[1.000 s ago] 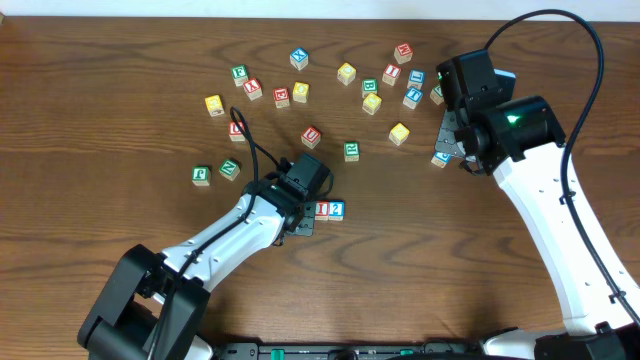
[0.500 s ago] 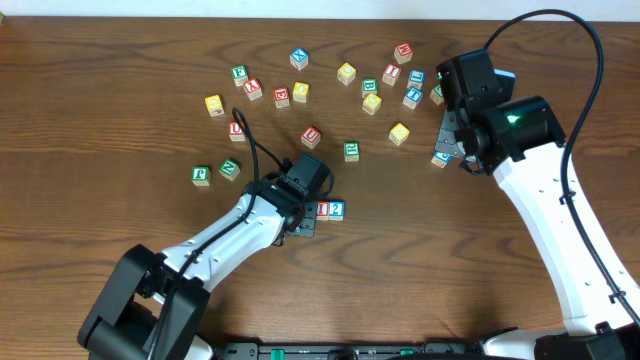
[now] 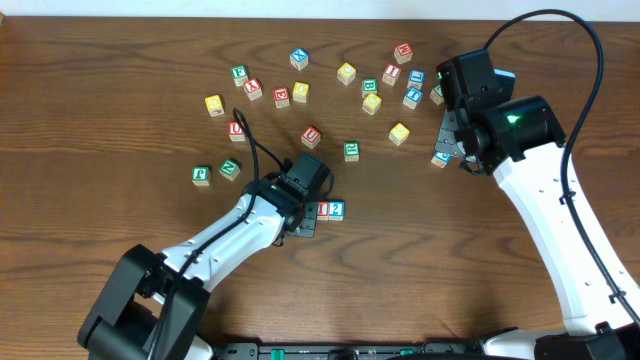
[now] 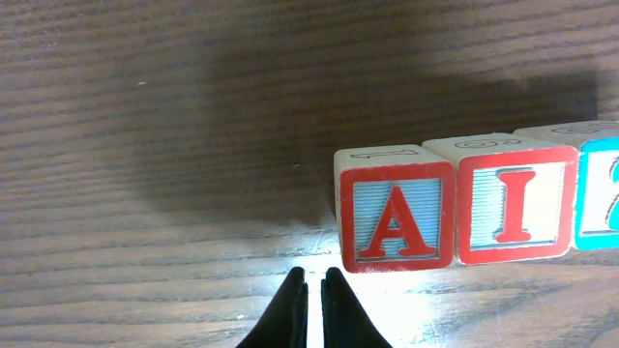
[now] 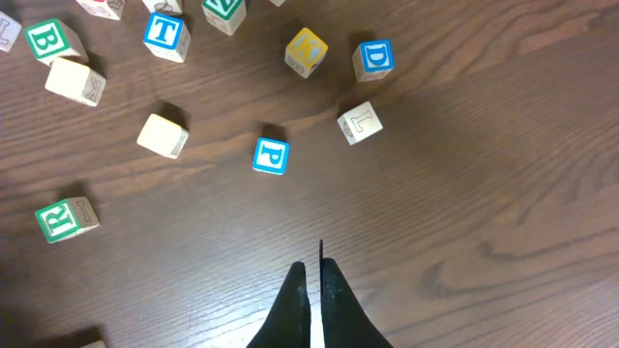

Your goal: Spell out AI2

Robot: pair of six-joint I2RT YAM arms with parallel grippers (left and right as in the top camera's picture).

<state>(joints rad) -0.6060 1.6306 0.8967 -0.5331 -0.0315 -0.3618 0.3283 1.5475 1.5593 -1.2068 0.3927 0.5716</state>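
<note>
- While the left fingers [image 4: 304,290] are pressed together with nothing between them, their tips sit just beside the lower left corner of the A block [image 4: 395,222] (left wrist view; contact not clear).
- A block: red border, red letter, upright, face towards the wrist camera.
- I block [image 4: 513,208] sits to its right, sides touching, same red border.
- 2 block [image 4: 602,198] is next in line, blue border, cut off by the frame edge.
- From overhead, the row [image 3: 329,209] lies on the counter [image 3: 120,70] just right of the left wrist, well apart from the loose blocks above it.
- Right fingers [image 5: 302,285] are closed too, on nothing, hanging over bare wood.
- Ahead of them in the right wrist view: blue P block [image 5: 271,156], pale L block [image 5: 360,122], blue D block [image 5: 373,59], yellow block [image 5: 306,48], all apart from each other.
- Further left: blank-faced block [image 5: 162,135], green R block [image 5: 66,218], blue T block [image 5: 164,35], green B block [image 5: 45,41].
- Right arm [image 3: 520,130] sits at the right end of the scatter (overhead), near a block with a blue edge [image 3: 440,158].
</note>
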